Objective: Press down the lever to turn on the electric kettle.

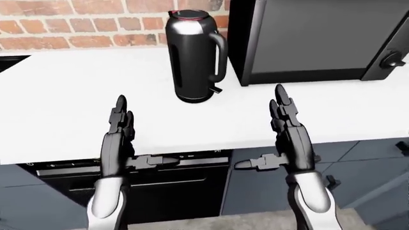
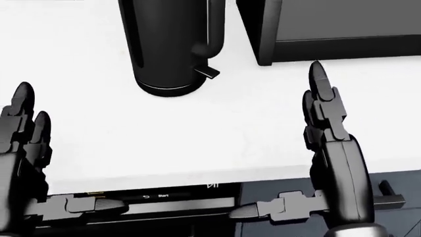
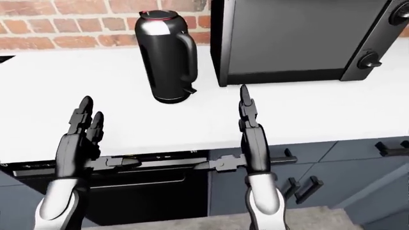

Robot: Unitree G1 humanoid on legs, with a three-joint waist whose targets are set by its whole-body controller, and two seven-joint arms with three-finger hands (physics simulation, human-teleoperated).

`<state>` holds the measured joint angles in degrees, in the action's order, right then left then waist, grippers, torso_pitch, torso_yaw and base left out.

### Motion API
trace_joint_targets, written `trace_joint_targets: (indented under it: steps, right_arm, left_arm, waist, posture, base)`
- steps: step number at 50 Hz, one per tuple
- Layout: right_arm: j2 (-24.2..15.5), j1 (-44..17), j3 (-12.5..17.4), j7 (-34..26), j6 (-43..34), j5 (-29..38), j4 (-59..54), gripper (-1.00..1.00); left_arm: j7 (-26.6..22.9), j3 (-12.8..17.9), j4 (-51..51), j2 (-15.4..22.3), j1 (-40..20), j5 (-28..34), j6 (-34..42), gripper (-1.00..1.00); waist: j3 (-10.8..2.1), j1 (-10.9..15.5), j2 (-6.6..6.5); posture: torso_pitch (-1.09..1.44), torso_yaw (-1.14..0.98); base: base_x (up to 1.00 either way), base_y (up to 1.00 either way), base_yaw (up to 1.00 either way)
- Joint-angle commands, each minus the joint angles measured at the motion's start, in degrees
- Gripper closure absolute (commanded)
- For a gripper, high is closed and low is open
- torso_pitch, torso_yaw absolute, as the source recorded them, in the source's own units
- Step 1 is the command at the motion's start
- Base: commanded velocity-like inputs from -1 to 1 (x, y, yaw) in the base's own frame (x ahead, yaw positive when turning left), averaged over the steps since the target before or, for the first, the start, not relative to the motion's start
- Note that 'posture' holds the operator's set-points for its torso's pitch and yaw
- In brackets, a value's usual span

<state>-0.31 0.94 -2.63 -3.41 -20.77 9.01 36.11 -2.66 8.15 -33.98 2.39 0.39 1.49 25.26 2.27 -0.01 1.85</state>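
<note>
A tall black electric kettle (image 1: 193, 55) with a red ring on its top stands upright on the white counter (image 1: 70, 96), its handle turned to the right. Its small black lever (image 2: 208, 72) sticks out at the foot of the handle, just above the base, and nothing touches it. My left hand (image 1: 122, 112) is open, fingers straight, over the counter's near edge below and left of the kettle. My right hand (image 1: 281, 103) is open, fingers straight, below and right of the lever, apart from it. Both hands are empty.
A black microwave (image 1: 320, 38) stands close to the right of the kettle. A brick wall (image 1: 83, 24) runs along the top of the left-eye view. Below the counter edge are a black oven front (image 1: 172, 184) and grey-blue cabinet fronts (image 1: 370, 158).
</note>
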Motion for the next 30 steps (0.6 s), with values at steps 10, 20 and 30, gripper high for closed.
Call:
trace_joint_targets:
  steps: [10, 20, 30]
  right_arm:
    - [0.15, -1.30, -0.54, 1.17, 1.56, 0.91, 1.77, -1.00]
    - [-1.35, -5.71, -2.03, -3.07, -10.08, 14.94, 9.31, -1.00]
    - [-1.82, -13.59, -2.57, -13.59, -18.18, 26.86, 10.60, -1.00]
  left_arm:
    - [0.37, 1.24, -2.63, 0.69, -1.24, -0.10, -1.79, -1.00]
    - [0.47, 1.20, -3.10, 0.68, -1.35, -0.21, -1.32, -1.00]
    - [0.40, 1.56, -3.55, 0.80, -1.41, -0.60, -0.89, -1.00]
  waist:
    - [-1.96, -0.46, -2.52]
    - [-2.65, 0.06, -1.84]
    - [-2.43, 0.06, -1.97]
  posture:
    - [0.00, 0.00]
    - [0.00, 0.00]
    - [0.00, 0.00]
  base:
    - [0.00, 0.00, 0.00]
    - [0.00, 0.00, 0.00]
    - [0.00, 0.00, 0.00]
